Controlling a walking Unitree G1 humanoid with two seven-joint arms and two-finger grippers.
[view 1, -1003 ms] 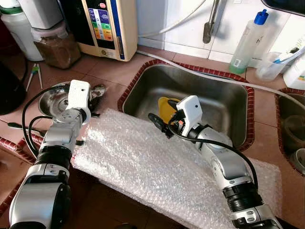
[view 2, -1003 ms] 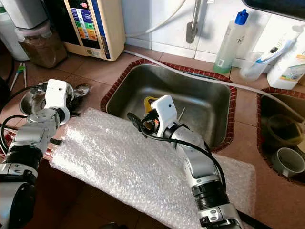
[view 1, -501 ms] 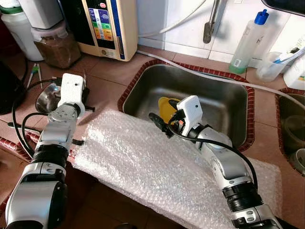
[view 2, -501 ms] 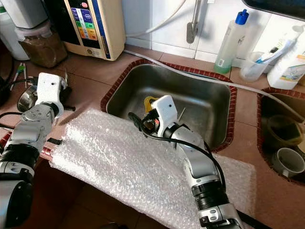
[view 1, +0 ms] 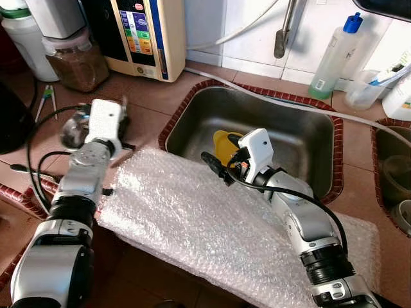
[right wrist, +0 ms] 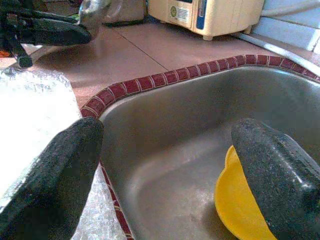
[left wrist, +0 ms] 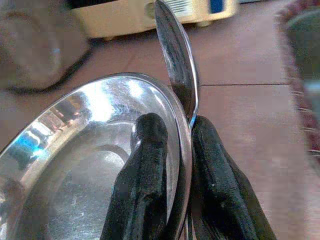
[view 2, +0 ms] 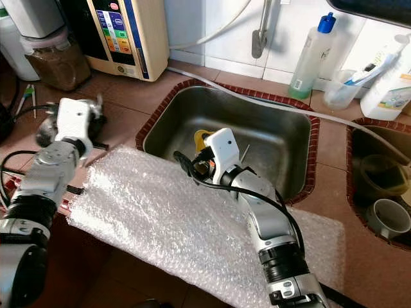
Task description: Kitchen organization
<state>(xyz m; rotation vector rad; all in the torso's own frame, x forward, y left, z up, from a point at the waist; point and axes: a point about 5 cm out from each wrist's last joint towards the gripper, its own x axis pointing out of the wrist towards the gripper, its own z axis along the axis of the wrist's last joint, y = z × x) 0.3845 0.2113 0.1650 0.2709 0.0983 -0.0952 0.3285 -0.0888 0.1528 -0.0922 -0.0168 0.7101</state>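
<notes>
My left gripper (left wrist: 180,125) is shut on the rim of a steel bowl (left wrist: 75,150), with a steel spoon (left wrist: 175,65) standing up between its fingers (left wrist: 145,175). It holds the bowl (view 1: 72,130), tilted and blurred, above the brown tiled counter left of the sink (view 1: 270,115). My right gripper (view 1: 212,163) stands open at the sink's near left edge, over the edge of a bubble wrap sheet (view 1: 205,218). A yellow dish (right wrist: 240,200) lies in the sink just beyond its fingers (right wrist: 65,170).
A cream water machine (view 1: 144,35) and a jar of brown powder (view 1: 77,64) stand at the back left. A blue-capped bottle (view 1: 334,54) and a hose (view 1: 359,115) are behind the sink. A second basin (view 2: 379,186) with a cup is at the right.
My left gripper has raised the steel bowl off the counter and tilted it, swinging a little left and then back toward the sink. The right arm has stayed put.
</notes>
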